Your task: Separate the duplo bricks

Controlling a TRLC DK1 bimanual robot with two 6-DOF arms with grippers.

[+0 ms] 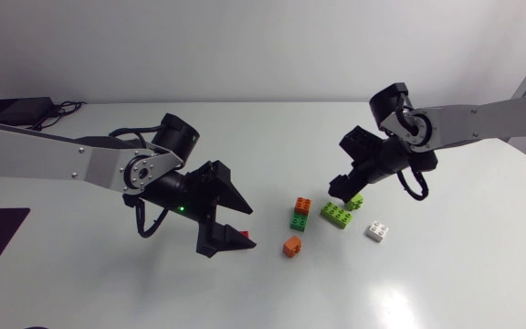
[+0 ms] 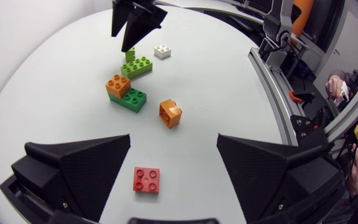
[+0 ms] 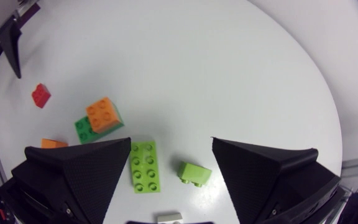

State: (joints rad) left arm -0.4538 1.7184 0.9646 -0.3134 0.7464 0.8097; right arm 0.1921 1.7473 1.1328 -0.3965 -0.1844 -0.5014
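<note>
1. Desk [image 1: 427, 283]: white, smooth, with a slight sheen. All bricks rest on it.

2. Left end effector [image 1: 250, 228]: matte black, with two broad wedge-shaped fingers that have a fine-grained surface. The fingers are spread wide and grip nothing. It hangs over the desk left of centre.

3. Red brick [image 1: 244, 235]: square, glossy plastic, four round studs facing up. It lies flat on the desk below the gap between the left fingers, touching neither of them, well apart from the other bricks.

4. Orange brick [image 1: 292, 245]: square, tipped onto an edge. It lies alone between the red brick and the main group.

5. Stack: an orange square brick [image 1: 303, 206] is seated on a dark green brick [image 1: 298, 221] and covers only part of it, so some green studs stay exposed.

6. Long lime brick [image 1: 336, 215]: rectangular, two rows of studs, lying flat just beside the stack.

7. Right end effector [image 1: 343, 190]: same build, fingers spread. A small lime brick [image 1: 355, 201] lies tilted on the desk below the gap, ungripped, near the long lime brick.

8. White brick [image 1: 377, 230]: small, square, studs up, the rightmost brick.
</note>
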